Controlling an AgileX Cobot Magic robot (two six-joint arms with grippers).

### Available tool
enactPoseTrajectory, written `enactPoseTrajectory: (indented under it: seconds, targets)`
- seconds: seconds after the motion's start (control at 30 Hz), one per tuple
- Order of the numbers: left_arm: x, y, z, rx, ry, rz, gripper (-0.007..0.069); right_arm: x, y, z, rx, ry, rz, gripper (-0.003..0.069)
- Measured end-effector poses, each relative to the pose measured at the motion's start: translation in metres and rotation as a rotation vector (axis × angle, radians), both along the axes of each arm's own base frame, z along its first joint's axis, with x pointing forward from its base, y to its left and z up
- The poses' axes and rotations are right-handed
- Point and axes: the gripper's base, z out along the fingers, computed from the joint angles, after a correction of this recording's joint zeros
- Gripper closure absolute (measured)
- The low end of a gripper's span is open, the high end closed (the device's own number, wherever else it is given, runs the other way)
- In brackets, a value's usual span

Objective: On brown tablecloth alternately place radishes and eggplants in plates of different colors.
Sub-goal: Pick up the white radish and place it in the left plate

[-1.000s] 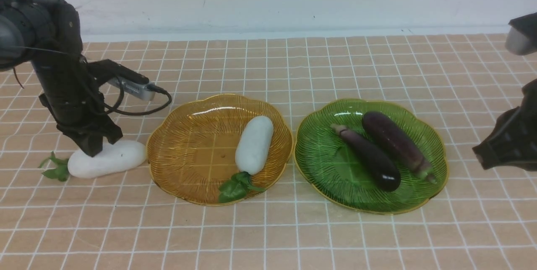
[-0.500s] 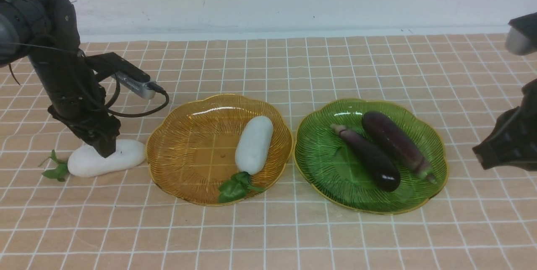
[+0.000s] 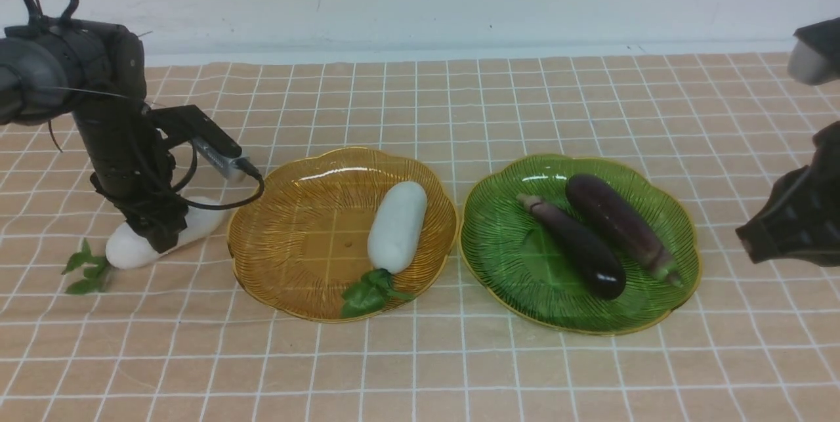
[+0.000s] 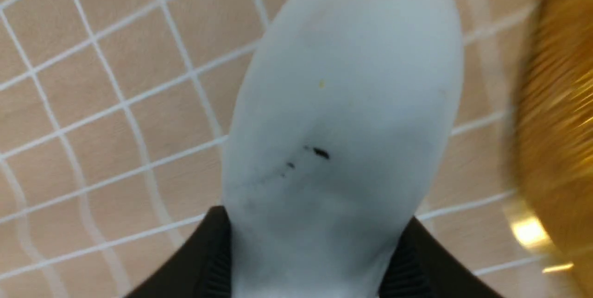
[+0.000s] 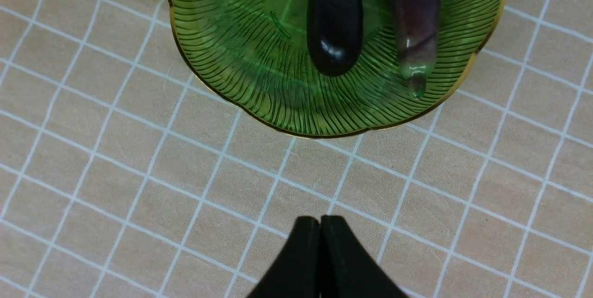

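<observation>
On the brown tablecloth (image 3: 420, 369), my left gripper (image 3: 161, 238) is shut on a white radish (image 3: 128, 253) left of the amber plate (image 3: 275, 258). The radish is tilted, its blunt end raised toward the plate and its leaves (image 3: 85, 271) on the cloth. In the left wrist view the fingers (image 4: 204, 261) clamp the radish (image 4: 343, 103) on both sides, with the amber plate (image 4: 556, 126) beside it. A second radish (image 3: 397, 225) lies in the amber plate. Two eggplants (image 3: 577, 245) (image 3: 620, 225) lie in the green plate (image 3: 512, 251). My right gripper (image 3: 748, 238) is shut and empty, right of the green plate.
In the right wrist view the shut right gripper (image 5: 319, 219) hovers over bare cloth short of the green plate (image 5: 231, 47), which holds both eggplants (image 5: 334, 24) (image 5: 414, 20). A white wall runs along the table's far edge.
My left gripper has risen slightly and closed on the radish. The radish's blunt end has risen and swung toward the back. The right arm has not moved.
</observation>
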Motion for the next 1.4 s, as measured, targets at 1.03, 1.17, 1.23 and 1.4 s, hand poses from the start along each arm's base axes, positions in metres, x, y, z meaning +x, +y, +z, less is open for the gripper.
enactPoseTrajectory:
  seconds: [1.03, 1.17, 1.23, 1.4]
  targets:
    - [-0.022, -0.122, -0.033, -0.32, 0.187, 0.087, 0.0108, -0.122, -0.047, -0.006, 0.101, -0.148, -0.104, 0.0674]
    - [-0.022, -0.122, -0.033, -0.309, 0.18, 0.025, 0.0267, -0.177, -0.069, -0.028, 0.227, -0.458, -0.12, 0.0674]
    - [-0.022, -0.122, -0.033, -0.304, 0.177, 0.007, 0.0356, -0.189, -0.074, -0.04, 0.288, -0.632, -0.104, 0.0674]
    - [-0.022, -0.121, -0.033, -0.294, 0.174, -0.012, 0.0542, -0.192, -0.075, -0.065, 0.32, -0.868, -0.057, 0.0674]
